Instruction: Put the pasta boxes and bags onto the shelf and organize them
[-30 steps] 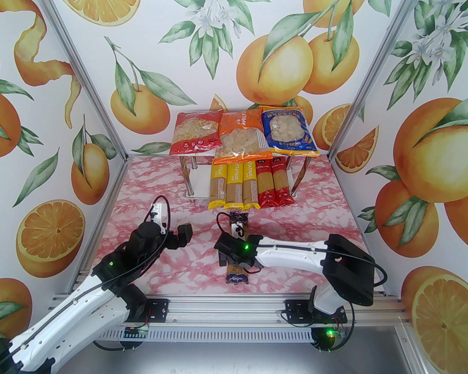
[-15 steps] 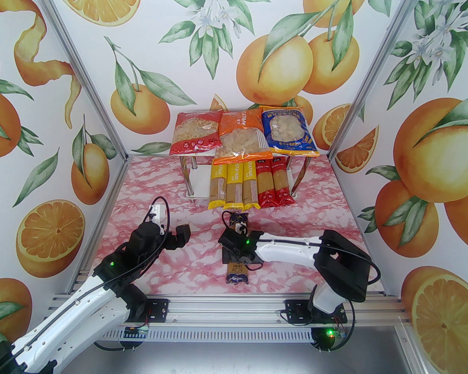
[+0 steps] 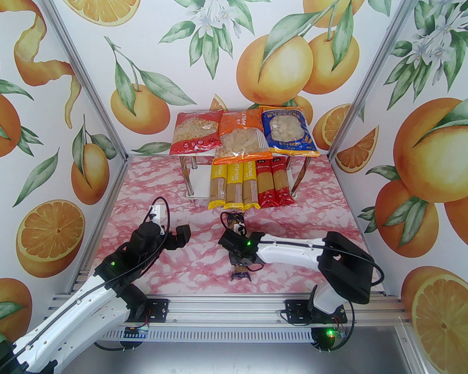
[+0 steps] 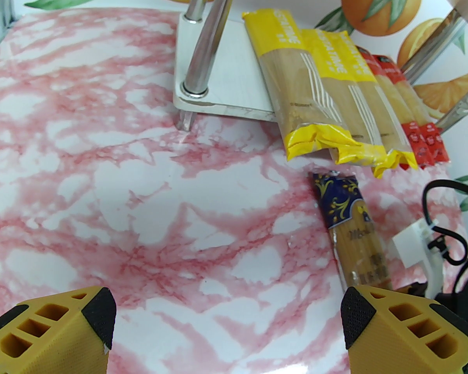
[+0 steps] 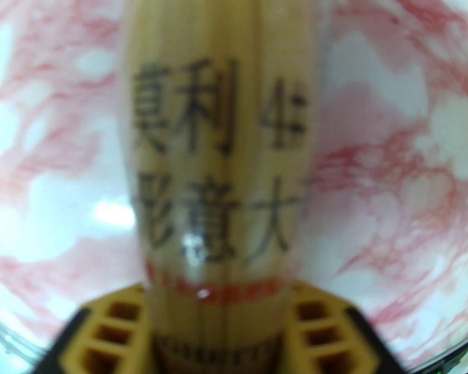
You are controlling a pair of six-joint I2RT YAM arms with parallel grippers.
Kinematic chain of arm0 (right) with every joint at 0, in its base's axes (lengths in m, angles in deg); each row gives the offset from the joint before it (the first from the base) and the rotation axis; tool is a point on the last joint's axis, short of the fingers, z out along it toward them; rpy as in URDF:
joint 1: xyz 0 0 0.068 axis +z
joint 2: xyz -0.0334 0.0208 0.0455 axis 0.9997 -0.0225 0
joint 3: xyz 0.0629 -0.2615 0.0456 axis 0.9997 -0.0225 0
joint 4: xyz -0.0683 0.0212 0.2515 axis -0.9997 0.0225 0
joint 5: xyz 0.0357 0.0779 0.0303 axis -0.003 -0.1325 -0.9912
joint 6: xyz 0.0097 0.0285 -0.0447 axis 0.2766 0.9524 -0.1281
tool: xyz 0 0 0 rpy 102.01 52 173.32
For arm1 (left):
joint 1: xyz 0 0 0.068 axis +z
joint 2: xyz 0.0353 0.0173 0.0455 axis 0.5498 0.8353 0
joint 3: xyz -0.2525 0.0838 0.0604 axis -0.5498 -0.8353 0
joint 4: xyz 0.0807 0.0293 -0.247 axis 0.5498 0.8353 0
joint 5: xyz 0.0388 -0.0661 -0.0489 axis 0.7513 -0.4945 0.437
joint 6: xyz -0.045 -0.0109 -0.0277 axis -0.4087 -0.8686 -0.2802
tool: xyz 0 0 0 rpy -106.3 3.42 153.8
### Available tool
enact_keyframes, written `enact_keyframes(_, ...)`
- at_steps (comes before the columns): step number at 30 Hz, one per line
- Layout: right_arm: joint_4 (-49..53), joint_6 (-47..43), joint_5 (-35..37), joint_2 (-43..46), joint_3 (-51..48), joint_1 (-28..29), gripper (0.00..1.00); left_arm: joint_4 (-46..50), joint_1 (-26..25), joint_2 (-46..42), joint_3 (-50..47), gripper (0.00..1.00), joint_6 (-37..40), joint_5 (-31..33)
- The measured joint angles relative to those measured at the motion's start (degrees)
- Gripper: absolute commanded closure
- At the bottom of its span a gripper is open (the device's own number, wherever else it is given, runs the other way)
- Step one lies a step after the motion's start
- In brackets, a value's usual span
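Observation:
A dark blue-gold spaghetti pack (image 3: 236, 219) lies lengthwise on the table in front of the shelf (image 3: 198, 180). My right gripper (image 3: 240, 261) is shut across its middle. In the right wrist view the pack (image 5: 218, 150) runs up between the yellow fingers (image 5: 113, 325) of the gripper (image 5: 218, 325). My left gripper (image 3: 175, 240) hangs open to the left, with nothing between its fingers (image 4: 62, 325). Three yellow packs (image 3: 233, 185) and two red packs (image 3: 275, 185) lie on the lower board. Red (image 3: 195, 133), orange (image 3: 241, 136) and blue (image 3: 290, 131) bags sit on top.
The packs on the lower board overhang its front edge, close to the far end of the held pack (image 4: 351, 216). The left part of the lower board (image 4: 218, 88) is bare, behind a chrome leg (image 4: 202, 53). Patterned walls close in the table's back and both sides.
My right gripper has closed on the dark blue-gold pack, which still lies with its printed face up. The left arm has not moved.

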Motion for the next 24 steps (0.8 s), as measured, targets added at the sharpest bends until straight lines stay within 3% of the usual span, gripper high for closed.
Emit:
enact_keyframes(2, -1.1, 0.0, -0.5, 1.8, -1.0, 0.2, 0.93, -0.4, 0.0, 0.6, 0.0, 0.0, 0.0, -0.2)
enact_keyframes(6, -2.3, -0.9, -2.6, 5.6, -3.8, 0.7, 0.99, -0.6, 0.0, 2.0, 0.5, 0.0, 0.0, -0.4)
enact_keyframes(16, 8.5, -6.3, -5.8, 18.8, -6.5, 3.1, 1.0, -0.2, 0.6, 5.3, 7.6, 0.0, 1.0, 0.3)
enact_keyframes(24, 16.8, -11.2, -9.2, 24.8, -2.0, 5.2, 1.0, 2.1, 1.3, 8.4, 13.7, 0.0, 1.6, 0.2)
